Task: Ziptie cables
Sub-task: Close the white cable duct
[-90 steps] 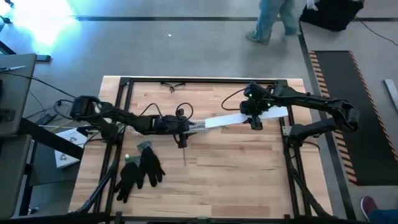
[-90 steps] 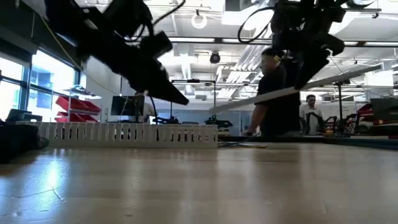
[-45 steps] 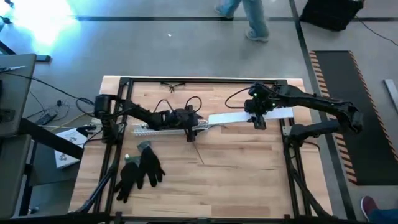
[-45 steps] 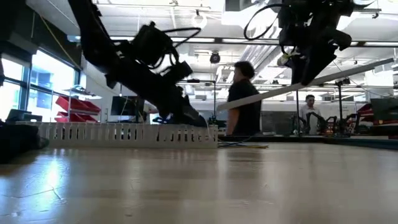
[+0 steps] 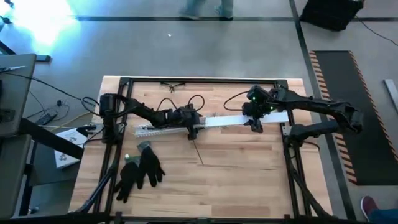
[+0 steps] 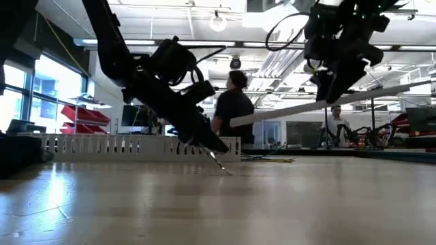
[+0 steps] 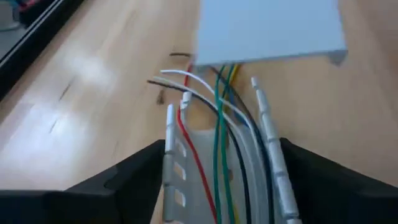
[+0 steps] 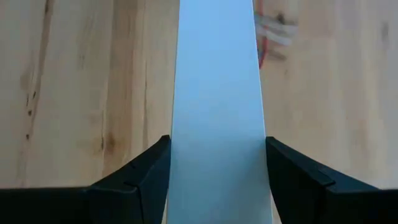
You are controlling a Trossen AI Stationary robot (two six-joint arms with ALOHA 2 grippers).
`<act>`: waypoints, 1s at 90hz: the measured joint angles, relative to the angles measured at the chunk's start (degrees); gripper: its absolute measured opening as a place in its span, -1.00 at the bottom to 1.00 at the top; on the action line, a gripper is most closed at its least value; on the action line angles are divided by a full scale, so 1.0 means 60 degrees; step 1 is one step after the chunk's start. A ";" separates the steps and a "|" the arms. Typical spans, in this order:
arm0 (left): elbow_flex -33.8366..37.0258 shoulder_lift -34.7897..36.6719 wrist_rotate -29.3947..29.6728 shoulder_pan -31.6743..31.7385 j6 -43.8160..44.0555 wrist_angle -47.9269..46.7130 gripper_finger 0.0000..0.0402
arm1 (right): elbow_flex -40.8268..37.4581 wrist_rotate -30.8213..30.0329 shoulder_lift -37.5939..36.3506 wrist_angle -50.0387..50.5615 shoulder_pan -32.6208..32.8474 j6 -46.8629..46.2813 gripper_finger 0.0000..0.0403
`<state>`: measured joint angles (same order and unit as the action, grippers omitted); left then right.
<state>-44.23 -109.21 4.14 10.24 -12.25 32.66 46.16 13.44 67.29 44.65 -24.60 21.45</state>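
A white slotted channel (image 5: 158, 129) lies flat on the wooden table, with the cables (image 7: 217, 124) (red, green, white, black and yellow wires) running along inside it and spilling out of its right end. My left gripper (image 5: 194, 129) is low over that end, open, one finger outside each channel wall (image 7: 169, 155). My right gripper (image 5: 255, 124) is shut on a long flat white cover strip (image 5: 230, 120), which hangs above the table to the right of the channel. The strip's near end (image 7: 267, 28) hovers just beyond the wire tips. My left gripper straddles the channel's right end from above, slanting down from the table's left; I cannot tell whether its fingers (image 7: 124, 180) touch the walls. My right gripper pinches the cover strip by its two long edges (image 8: 177, 149), right of the strip's middle. Its fingers point down and lie across the strip. The strip is lifted clear and tilted, its left end (image 6: 235, 122) lower than its right end.
A thin pale strand (image 5: 197, 152) lies on the wood just in front of my left gripper. A pair of black gloves (image 5: 140, 171) lies near the front left. A black frame rail (image 5: 199, 79) runs along the far edge. A person (image 6: 235, 109) walks behind the table.
My left gripper has moved toward the table's right edge and come down from the air to the channel's right end. The thin strand on the wood has shifted rightward with it. My right gripper has kept the strip raised in about the same place.
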 joint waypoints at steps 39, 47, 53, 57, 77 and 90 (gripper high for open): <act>-0.0004 -0.0070 -0.0441 0.0000 0.0273 0.0833 0.34 | -0.0177 -0.0422 -0.0916 -0.0420 0.0004 0.0013 0.01; -0.0011 -0.0293 -0.0362 0.0004 0.0330 0.1062 0.34 | -0.0177 -0.0459 -0.1204 -0.0406 0.0004 0.0001 0.01; -0.0034 -0.0505 -0.0329 0.0004 0.0362 0.1298 0.34 | -0.0177 -0.0544 -0.1395 -0.0399 0.0004 -0.0031 0.01; -0.0090 -0.0593 -0.0321 0.0004 0.0361 0.1295 0.34 | -0.0177 -0.0636 -0.1528 -0.0385 0.0004 -0.0062 0.01; -0.0219 -0.0703 -0.0293 -0.0053 0.0508 0.1259 0.29 | -0.0291 -0.0554 -0.1803 -0.0009 0.0002 -0.0072 0.01; -0.0232 -0.0681 -0.0314 -0.0100 0.0506 0.1061 0.10 | -0.1038 -0.0384 -0.1767 -0.0520 0.0004 0.0075 0.01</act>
<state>-45.62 -113.30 2.26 9.64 -9.21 39.03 39.93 11.14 56.69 41.53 -24.58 21.90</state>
